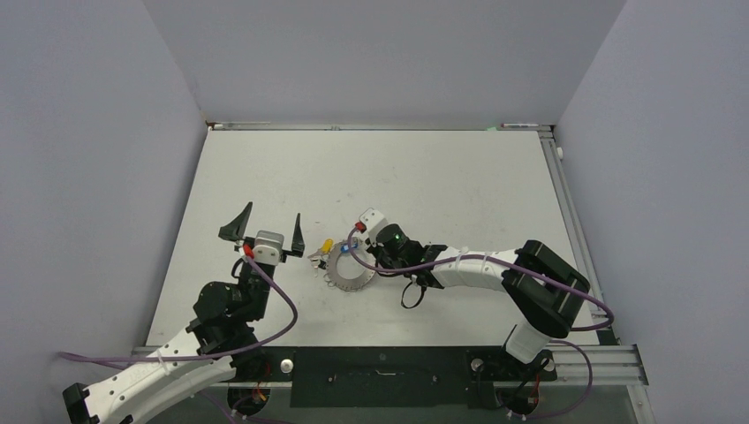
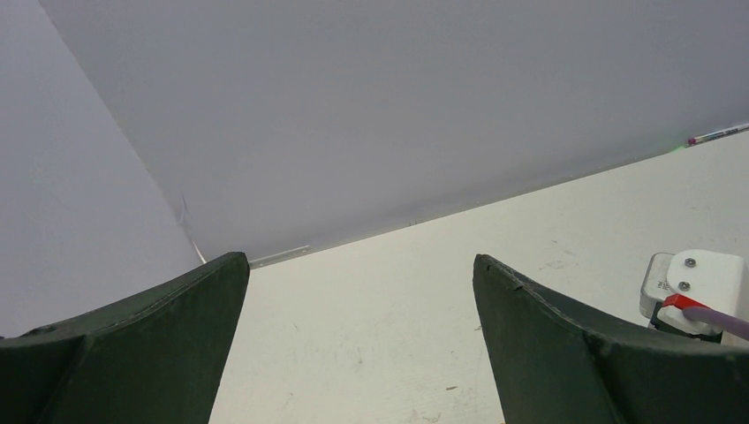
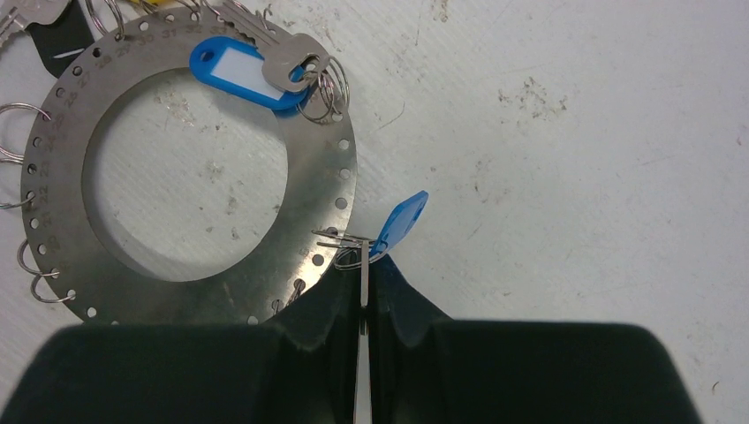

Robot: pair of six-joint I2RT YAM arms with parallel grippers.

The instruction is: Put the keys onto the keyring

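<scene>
Keyring [image 3: 325, 172] on table [image 3: 574, 177], right hand [image 3: 364, 290] clamped on blue-tagged key [image 3: 363, 258] at its rim, left hand [image 2: 358, 265] apart

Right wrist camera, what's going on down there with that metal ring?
The right gripper is shut on a key, seen edge-on, whose small split ring and blue tag sit at the rim of the keyring, a flat grey disc with numbered holes. Whether it is hooked in cannot be told. Another blue-tagged key already hangs a few holes along the rim. The left gripper hangs open and empty beside the keyring.
</scene>
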